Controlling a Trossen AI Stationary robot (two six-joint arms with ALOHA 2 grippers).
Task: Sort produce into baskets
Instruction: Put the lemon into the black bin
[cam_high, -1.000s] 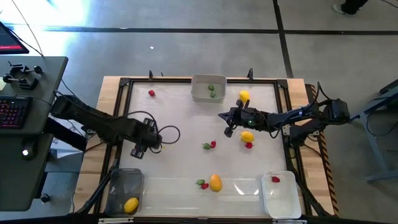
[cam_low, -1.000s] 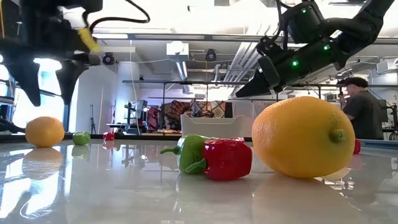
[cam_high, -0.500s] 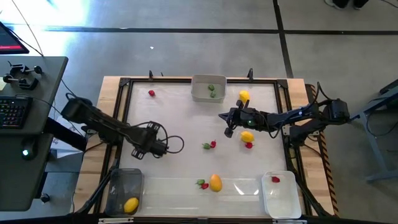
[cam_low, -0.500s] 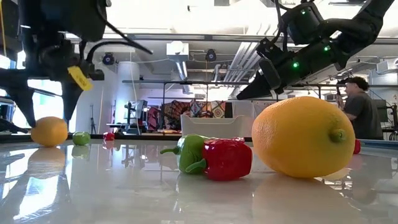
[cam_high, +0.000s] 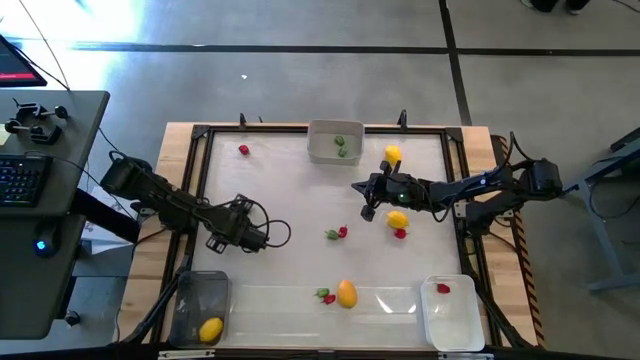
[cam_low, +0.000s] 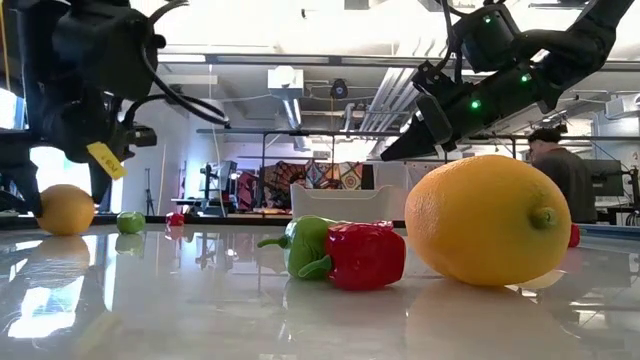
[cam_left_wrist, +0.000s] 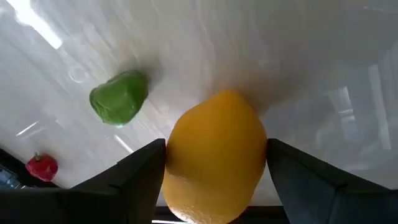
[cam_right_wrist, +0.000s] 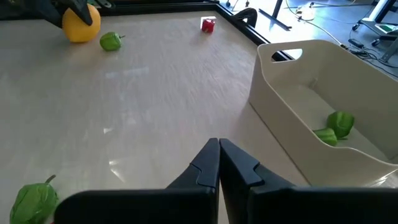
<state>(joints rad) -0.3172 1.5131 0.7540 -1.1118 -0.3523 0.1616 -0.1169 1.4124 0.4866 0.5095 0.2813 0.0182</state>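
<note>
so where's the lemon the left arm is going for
In the left wrist view the lemon sits between the left gripper fingers, with a green piece beside it; in the high view the gripper hides it, left of table centre.

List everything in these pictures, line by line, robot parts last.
table: one, white top, wooden frame.
dark-tinted bin: one, the high view's lower-left table corner, holds one lemon.
grey bin: one, middle of the upper edge, holds two green pieces.
white bin: one, lower-right corner, holds one red piece.
lemons: five, yellow; one binned, one at the left hand, three loose.
red pieces: five; one binned, four loose.
green pieces: five; two binned, three loose.
person: one, in the room behind.
left hand: at a lemon, table's left-middle.
right hand: shut, empty, right-centre.
</note>
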